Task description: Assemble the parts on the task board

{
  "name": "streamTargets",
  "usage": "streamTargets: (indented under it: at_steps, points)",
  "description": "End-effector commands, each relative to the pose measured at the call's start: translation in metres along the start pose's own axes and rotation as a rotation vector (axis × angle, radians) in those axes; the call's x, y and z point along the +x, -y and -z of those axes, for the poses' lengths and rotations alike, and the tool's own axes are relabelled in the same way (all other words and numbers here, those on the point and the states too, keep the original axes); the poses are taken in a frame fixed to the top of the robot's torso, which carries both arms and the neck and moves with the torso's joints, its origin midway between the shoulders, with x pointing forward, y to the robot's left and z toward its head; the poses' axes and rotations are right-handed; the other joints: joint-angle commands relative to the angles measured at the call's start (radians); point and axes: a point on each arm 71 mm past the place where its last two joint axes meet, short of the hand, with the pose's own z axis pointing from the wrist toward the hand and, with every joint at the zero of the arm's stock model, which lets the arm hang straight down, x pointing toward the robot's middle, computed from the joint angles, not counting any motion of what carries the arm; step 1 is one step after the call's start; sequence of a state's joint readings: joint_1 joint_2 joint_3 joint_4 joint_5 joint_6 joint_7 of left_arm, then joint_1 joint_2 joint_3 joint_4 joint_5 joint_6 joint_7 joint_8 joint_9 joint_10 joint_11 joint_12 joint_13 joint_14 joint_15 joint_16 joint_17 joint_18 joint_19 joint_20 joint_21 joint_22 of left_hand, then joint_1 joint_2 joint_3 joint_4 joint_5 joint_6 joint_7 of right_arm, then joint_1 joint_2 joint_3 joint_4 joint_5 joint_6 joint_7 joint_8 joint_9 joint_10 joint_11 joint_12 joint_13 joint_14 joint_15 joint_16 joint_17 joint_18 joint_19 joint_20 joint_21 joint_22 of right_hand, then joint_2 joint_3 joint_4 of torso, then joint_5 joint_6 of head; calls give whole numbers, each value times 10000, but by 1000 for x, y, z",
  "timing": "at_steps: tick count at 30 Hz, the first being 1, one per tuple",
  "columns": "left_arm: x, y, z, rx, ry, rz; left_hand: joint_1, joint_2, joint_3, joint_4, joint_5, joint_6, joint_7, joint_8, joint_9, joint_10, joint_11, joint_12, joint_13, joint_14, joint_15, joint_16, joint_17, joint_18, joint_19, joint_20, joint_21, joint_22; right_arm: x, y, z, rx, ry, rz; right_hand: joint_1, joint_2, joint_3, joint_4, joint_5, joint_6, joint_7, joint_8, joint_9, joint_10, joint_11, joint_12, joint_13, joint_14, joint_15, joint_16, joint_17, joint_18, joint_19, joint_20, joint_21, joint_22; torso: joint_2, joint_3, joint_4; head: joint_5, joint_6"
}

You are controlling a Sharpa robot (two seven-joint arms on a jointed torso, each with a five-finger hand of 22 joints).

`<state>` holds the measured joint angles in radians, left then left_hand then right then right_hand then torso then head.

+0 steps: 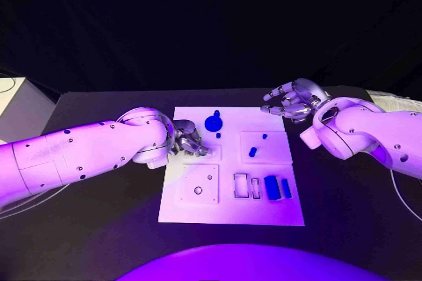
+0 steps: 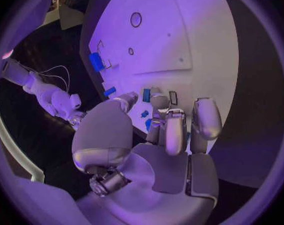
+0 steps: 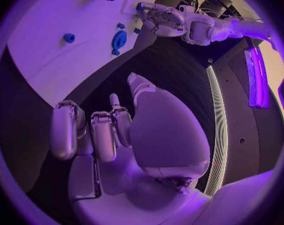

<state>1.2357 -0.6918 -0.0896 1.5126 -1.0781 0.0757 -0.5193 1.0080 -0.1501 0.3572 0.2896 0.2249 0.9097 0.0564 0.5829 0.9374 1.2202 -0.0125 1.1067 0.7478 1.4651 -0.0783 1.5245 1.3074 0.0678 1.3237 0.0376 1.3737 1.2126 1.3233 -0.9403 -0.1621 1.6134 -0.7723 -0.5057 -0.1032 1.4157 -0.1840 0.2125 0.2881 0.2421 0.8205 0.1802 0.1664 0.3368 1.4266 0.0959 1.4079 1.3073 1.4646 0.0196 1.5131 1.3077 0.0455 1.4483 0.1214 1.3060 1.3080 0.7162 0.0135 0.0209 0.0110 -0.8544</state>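
On the black table (image 1: 105, 232), seen from the head view, the task board (image 1: 230, 214) sits dead centre. The left hand (image 1: 188, 141) is above the board's left side, fingers curled near a small recessed square; can't tell from here if it's pinching anything. The right hand (image 1: 292, 100) hovers off the board's far right corner, fingers loosely curled on nothing. Parts scattered about: a round blue part (image 1: 214, 122) up top, a small blue peg (image 1: 252, 152) mid-right, and two blue blocks (image 1: 278, 188) by the empty slots at the near right.

The left wrist view has the fingertips (image 2: 156, 101) raised over the board next to a small blue piece (image 2: 146, 95), touching or just beside it, honestly can't say it's held.

The right wrist view confirms that hand's empty and well off the board.

My guess: these bits are light, stiff, slick plastic, so pinch them by the flat sides.
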Motion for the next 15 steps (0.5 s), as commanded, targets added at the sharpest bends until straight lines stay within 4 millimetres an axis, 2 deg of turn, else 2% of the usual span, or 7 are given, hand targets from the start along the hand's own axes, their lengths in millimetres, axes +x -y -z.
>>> streamTargets:
  at_steps: [1, 6, 15]
  points:
    - [1, 1, -2, 104, 87, 94, 111, 4, -78, 7, 28, -45, 7, -66, -15, 2, -5, 54, 25, 799, 92, -23, 1882, 131, 40, 45, 36, 24, 0, 0, 0, -44, -74, 5, -108, 5, -74, 1, -25, -67, 31, 29, -15, -49, 3, -14, 1096, 722, -13, -34, 1407, 165, -39, -16, -44, 996, 3, 5, 1, 0, -7]
    - [2, 1, -2, 74, 44, 40, 132, 44, -92, 10, 29, 28, -7, -35, -23, 35, -12, 100, 66, 815, 93, 2, 1918, 128, 63, 53, 51, 48, 0, 0, 0, -37, -80, 5, -125, 30, -75, 0, -14, -60, 28, 42, -12, -49, 1, -15, 1093, 723, -14, -34, 1410, 166, -38, -16, -49, 995, 1, 6, 4, 2, -12]
    - [4, 0, -3, -1, -295, -238, 535, 304, 82, -41, 77, 142, -69, 44, -65, 96, -63, 219, 158, 850, 59, 60, 2002, 123, 115, 49, 75, 101, 0, 1, 0, -17, -98, 10, -125, 30, -75, 0, -14, -60, 28, 42, -12, -49, 1, -15, 1093, 723, -14, -34, 1410, 166, -38, -16, -49, 995, 0, 4, 1, -7, -30]
